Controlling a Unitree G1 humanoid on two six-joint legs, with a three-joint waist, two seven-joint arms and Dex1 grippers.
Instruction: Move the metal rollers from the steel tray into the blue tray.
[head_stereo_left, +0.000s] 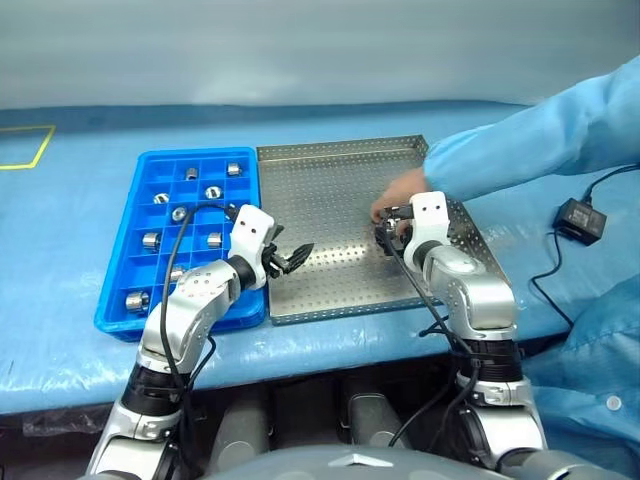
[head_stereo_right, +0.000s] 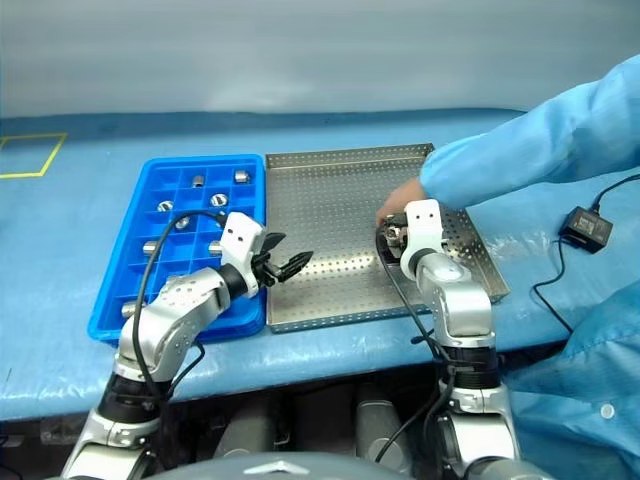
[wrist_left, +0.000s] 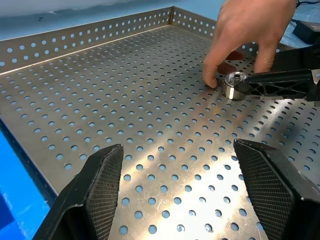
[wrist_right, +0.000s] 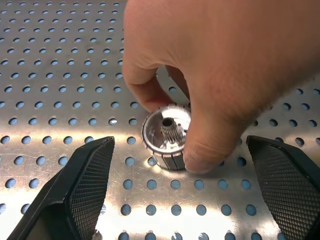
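Right wrist view: hand (wrist_right: 210, 75) pinching roller (wrist_right: 167, 136), toothed bore visible.

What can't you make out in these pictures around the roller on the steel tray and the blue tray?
- Right wrist view: the far side of the metal roller is covered by the person's hand, so it is unclear whether the roller is resting on the steel tray or lifted.
- Left eye view: the near compartments of the blue tray are hidden behind the left arm, so the rollers there cannot be counted.

Rollers in blue tray (head_stereo_left: 112, 310): nine visible; one roller (wrist_right: 167, 136) on steel tray (head_stereo_left: 330, 190).
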